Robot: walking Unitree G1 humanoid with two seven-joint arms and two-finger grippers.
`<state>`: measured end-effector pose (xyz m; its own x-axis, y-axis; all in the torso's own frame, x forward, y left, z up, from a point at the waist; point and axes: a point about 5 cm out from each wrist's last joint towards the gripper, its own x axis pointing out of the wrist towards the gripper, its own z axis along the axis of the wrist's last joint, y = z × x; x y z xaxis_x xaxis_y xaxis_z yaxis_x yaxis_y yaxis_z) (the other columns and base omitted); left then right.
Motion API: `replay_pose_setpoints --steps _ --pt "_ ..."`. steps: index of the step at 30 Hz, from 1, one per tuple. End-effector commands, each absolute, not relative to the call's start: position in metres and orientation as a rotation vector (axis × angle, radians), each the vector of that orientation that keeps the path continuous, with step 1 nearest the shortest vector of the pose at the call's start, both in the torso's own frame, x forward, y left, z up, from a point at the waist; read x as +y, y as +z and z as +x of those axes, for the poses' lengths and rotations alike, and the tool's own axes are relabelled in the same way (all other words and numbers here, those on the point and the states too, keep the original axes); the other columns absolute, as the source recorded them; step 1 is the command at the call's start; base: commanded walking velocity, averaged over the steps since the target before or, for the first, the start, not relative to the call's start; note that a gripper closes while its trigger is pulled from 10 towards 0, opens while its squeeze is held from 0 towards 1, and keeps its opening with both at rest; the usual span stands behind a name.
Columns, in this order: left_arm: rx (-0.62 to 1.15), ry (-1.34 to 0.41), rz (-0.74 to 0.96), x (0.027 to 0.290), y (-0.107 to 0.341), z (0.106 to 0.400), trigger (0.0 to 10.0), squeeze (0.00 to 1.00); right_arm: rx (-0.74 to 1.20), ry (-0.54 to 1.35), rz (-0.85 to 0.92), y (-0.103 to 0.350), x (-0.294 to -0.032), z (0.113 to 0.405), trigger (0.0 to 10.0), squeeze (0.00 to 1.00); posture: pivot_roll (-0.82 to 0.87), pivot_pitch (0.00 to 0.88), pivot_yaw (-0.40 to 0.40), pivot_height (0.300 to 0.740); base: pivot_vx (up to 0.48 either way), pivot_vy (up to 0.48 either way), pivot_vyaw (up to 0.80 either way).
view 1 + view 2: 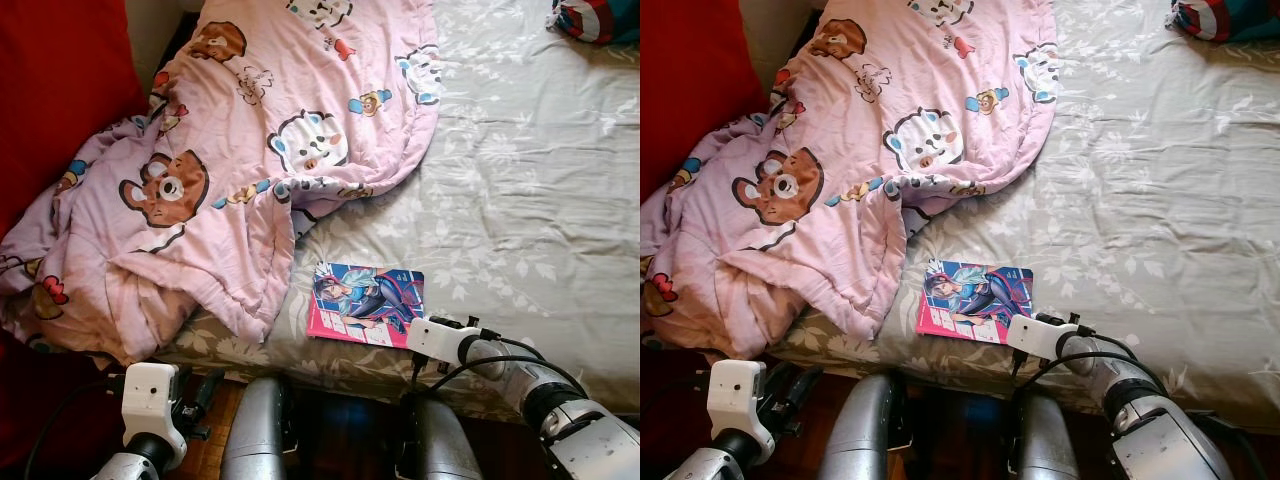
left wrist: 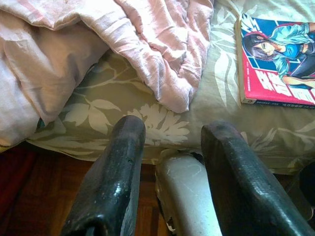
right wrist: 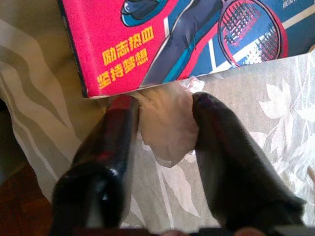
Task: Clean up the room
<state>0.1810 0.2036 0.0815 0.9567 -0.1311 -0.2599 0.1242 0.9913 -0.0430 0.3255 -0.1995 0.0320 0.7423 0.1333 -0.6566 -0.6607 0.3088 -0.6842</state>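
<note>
1. The right gripper (image 3: 162, 123) had its jaws released, tips at the near edge of the book (image 1: 365, 302), with a crumpled wrapper (image 3: 167, 123) between them.
2. The left gripper (image 2: 172, 147) hung released at 7 o'clock, below the bed (image 1: 520, 200) edge.
3. Closing there risked pinching the wrapper or bedsheet, sliding the book away.
4. At 11 o'clock lay a pink blanket (image 1: 250, 130); beyond, grey floral sheet.
</note>
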Motion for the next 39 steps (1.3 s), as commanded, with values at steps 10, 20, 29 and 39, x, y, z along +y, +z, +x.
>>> replay_pose_setpoints --steps 10,20,29,39 --pt "0.307 -0.107 -0.038 0.208 0.076 0.173 10.0 0.0 0.616 0.568 -1.153 0.017 -0.207 0.312 0.0 0.0 0.18 0.354 0.071 0.636 0.0 0.0 0.0" --pt "0.303 -0.104 -0.042 0.205 0.071 0.182 10.0 0.0 0.61 0.46 -1.084 0.022 -0.218 0.314 0.0 0.0 0.16 0.318 0.057 0.636 0.0 0.0 0.0" --pt "0.27 -0.098 -0.054 0.203 0.068 0.201 10.0 0.0 0.565 0.289 -0.815 0.031 -0.236 0.315 0.0 0.0 0.11 0.252 0.037 0.636 0.0 0.0 0.0" --pt "0.217 -0.086 -0.086 0.199 0.058 0.238 10.0 0.0 0.244 -0.04 -0.039 0.029 -0.234 0.284 0.0 0.0 0.0 0.083 0.022 0.636 0.0 0.0 0.0"
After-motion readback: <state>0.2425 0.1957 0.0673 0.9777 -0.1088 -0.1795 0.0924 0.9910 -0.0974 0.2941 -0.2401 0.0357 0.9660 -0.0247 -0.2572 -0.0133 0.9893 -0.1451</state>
